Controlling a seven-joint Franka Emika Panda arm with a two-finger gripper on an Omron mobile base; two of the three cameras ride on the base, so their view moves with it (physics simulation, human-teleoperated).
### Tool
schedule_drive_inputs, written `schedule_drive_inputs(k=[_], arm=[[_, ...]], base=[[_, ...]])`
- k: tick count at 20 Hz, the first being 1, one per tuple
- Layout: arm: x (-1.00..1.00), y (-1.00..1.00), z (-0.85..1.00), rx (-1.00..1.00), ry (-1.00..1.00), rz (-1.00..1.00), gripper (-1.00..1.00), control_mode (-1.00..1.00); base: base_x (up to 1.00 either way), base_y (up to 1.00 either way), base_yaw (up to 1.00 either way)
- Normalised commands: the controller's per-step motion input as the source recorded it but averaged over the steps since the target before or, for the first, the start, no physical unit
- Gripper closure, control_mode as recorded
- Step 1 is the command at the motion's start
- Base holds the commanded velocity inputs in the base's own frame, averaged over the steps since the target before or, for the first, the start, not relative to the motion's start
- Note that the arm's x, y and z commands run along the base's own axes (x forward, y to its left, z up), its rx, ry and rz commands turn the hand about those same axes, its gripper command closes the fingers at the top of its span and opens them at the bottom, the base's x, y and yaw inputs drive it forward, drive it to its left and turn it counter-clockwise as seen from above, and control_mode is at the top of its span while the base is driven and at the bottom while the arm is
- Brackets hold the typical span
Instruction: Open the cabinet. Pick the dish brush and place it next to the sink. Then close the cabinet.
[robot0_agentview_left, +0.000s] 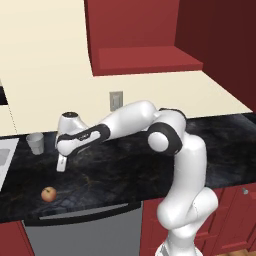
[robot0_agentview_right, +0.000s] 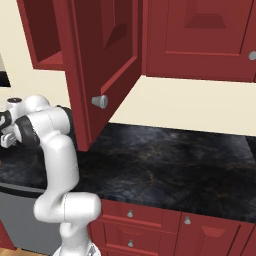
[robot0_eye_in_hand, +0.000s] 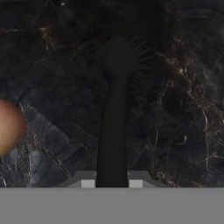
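Observation:
In the hand view the black dish brush (robot0_eye_in_hand: 113, 127) runs straight up from between my fingertips, its round bristly head (robot0_eye_in_hand: 119, 61) over the dark counter. My gripper (robot0_eye_in_hand: 112, 183) is shut on its handle. In the left base view the gripper (robot0_agentview_left: 61, 164) hangs low over the counter, right of the pale sink (robot0_agentview_left: 4, 159) rim at the left edge. The cabinet (robot0_agentview_left: 145, 59) stands open, its shelf bare. Its door (robot0_agentview_right: 107, 45) swings out over the counter with the round grey knob (robot0_agentview_right: 100, 101) facing me.
A translucent white cup (robot0_agentview_left: 35, 143) stands by the wall near the sink. An apple (robot0_agentview_left: 48, 194) lies near the counter's front edge, and shows blurred at the left of the hand view (robot0_eye_in_hand: 8, 127). A wall outlet (robot0_agentview_left: 116, 101) sits behind the arm. The open door juts beside my arm.

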Motion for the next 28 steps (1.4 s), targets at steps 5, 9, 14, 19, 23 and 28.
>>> schedule_drive_inputs(k=[5,9,14,19,23,28], arm=[[0.07,0.00,-0.24,-0.03,0.00,0.00,1.00,-1.00],[0.08,0.00,-0.13,-0.03,0.00,0.00,1.00,-1.00],[0.04,0.00,-0.12,-0.02,0.00,0.00,1.00,-1.00],[0.04,0.00,-0.13,-0.01,0.04,0.00,1.00,-1.00],[0.00,0.09,0.00,0.00,0.00,0.00,-1.00,-1.00],[0.01,0.01,-0.03,0.00,0.00,0.00,-1.00,-1.00]], base=[[0.00,0.00,0.00],[0.00,0.00,0.00],[0.00,0.00,0.00],[0.00,0.00,0.00],[0.00,0.00,0.00],[0.00,0.00,0.00]])
